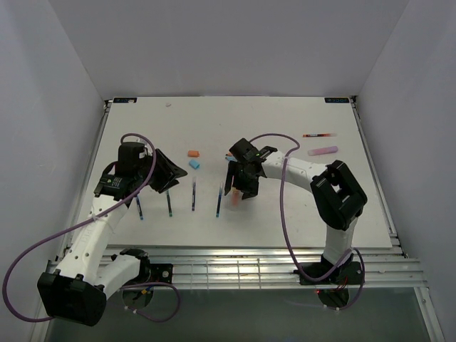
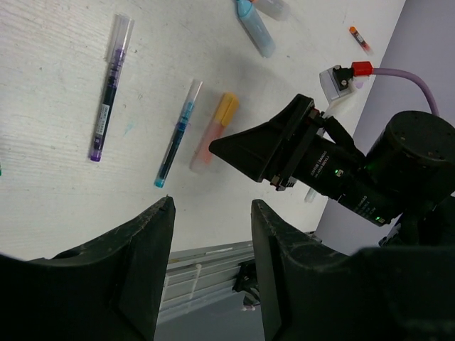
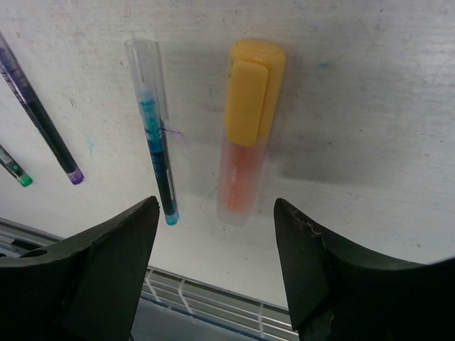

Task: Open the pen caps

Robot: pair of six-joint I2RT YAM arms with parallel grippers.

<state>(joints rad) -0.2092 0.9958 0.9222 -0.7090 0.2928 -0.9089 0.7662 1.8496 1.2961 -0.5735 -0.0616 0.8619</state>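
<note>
right end effector [image 3: 217, 213] over orange highlighter [image 3: 253, 89]

A white bench [image 1: 285, 114], scuffed and ink-flecked, lies under the right claw [image 1: 239, 189]; plain pale walls [image 1: 235, 43] rise beyond and either side, evenly lit.

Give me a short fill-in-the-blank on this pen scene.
The highlighter below the right gripper is ___.
Its cap is ___ (on or off).
The left gripper holds ___.
In the top view, ___ thin pens lie in a row by the near edge.
Missing words: orange; on; nothing; four.
</note>
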